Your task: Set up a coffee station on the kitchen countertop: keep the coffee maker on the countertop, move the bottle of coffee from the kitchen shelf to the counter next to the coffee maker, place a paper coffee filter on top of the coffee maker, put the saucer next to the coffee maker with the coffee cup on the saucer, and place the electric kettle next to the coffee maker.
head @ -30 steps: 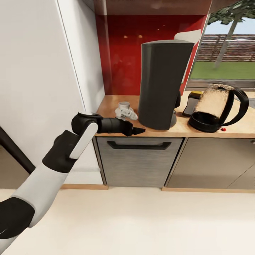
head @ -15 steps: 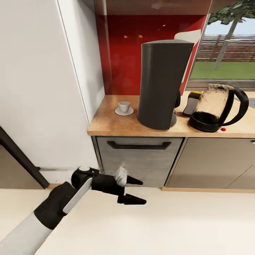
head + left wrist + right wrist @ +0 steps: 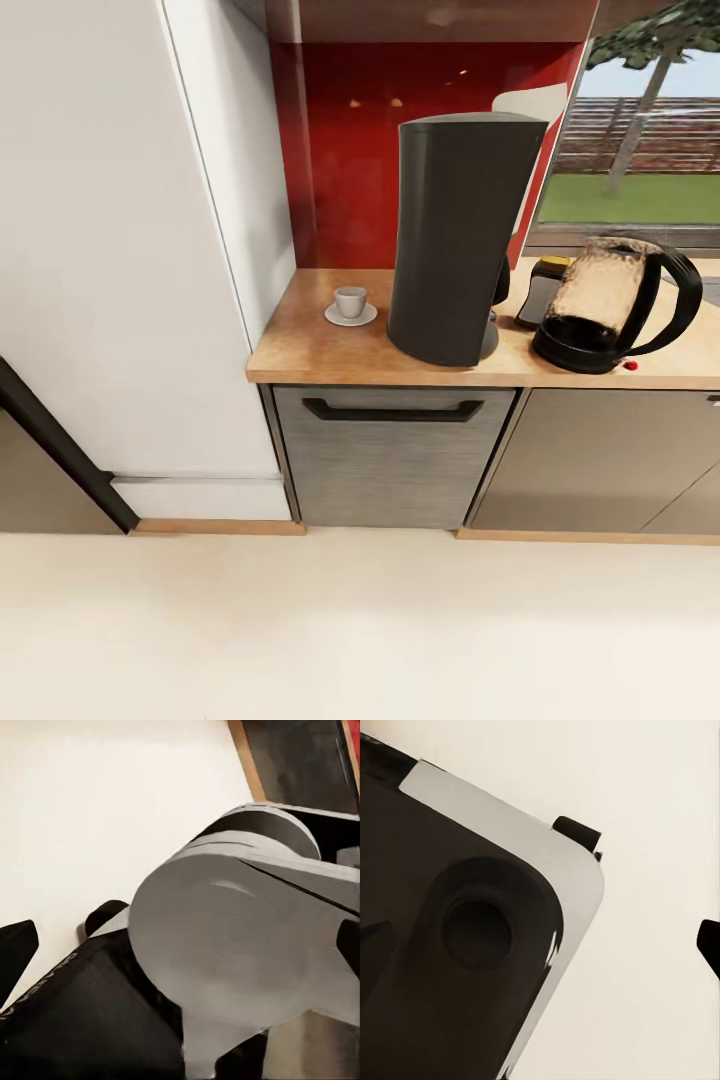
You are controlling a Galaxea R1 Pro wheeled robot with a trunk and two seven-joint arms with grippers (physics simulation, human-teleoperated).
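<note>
The tall black coffee maker [image 3: 460, 240] stands on the wood-coloured kitchen countertop [image 3: 320, 350]. To its left the small white coffee cup [image 3: 350, 299] sits upright on the white saucer [image 3: 351, 316]. Right of the machine is the dark bottle of coffee [image 3: 543, 290] with its yellow cap, and the glass electric kettle [image 3: 610, 305] is in front of it. The kitchen shelf [image 3: 430, 18] shows its brown underside at the top. The paper coffee filter is out of view. My left gripper [image 3: 180, 949] is open over my own grey and black body. My right gripper [image 3: 540, 941] is open above the pale floor.
A dark grey drawer front with a black handle [image 3: 393, 410] sits under the cup. A white tall panel [image 3: 120, 250] stands left of the counter and a red backsplash [image 3: 345, 160] behind it. Pale floor [image 3: 360, 630] stretches in front. A window [image 3: 640, 150] is at right.
My left arm has dropped from the counter's edge down towards the floor and left the head view. The cup stays on the saucer. The other things have not moved.
</note>
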